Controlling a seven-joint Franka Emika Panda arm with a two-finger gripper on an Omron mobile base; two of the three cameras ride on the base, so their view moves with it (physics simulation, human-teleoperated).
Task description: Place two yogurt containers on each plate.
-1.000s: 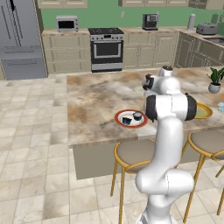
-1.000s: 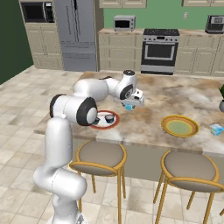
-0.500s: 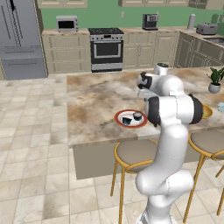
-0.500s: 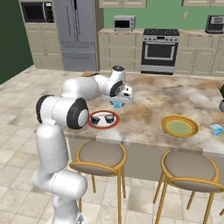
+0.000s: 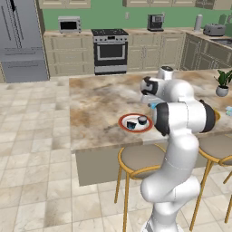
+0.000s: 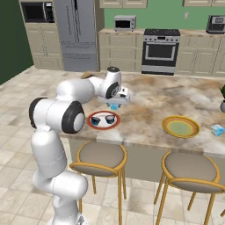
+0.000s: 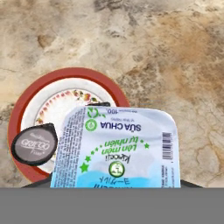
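Observation:
My gripper [image 6: 115, 102] is shut on a translucent light blue yogurt container [image 6: 115, 106], held just above the counter at the far edge of the white plate with the orange-red rim [image 6: 91, 124]. In the hand view this container [image 7: 118, 148] fills the foreground, foil lid up, and hides my fingertips. Two dark yogurt containers [image 6: 96, 118] [image 6: 109, 117] sit on that plate [image 7: 65, 74]; one [image 7: 34, 145] shows whole, the other [image 7: 98, 105] peeks from behind the held cup. The yellow-green plate [image 6: 180, 127] lies bare to the right. Another light blue container [image 6: 217, 130] rests beyond it.
The marble island counter [image 5: 97, 102] stretches left and back from the plates. Bar stools [image 6: 100, 156] [image 6: 188, 169] stand along its near edge. A potted plant [image 5: 222, 84] is at the far right corner. My own arm [image 5: 181, 115] covers most of the yellow-green plate in the left base view.
The hand has carried the light blue container leftward in the right base view, from right of the red-rimmed plate to its far edge. Its grip has not changed.

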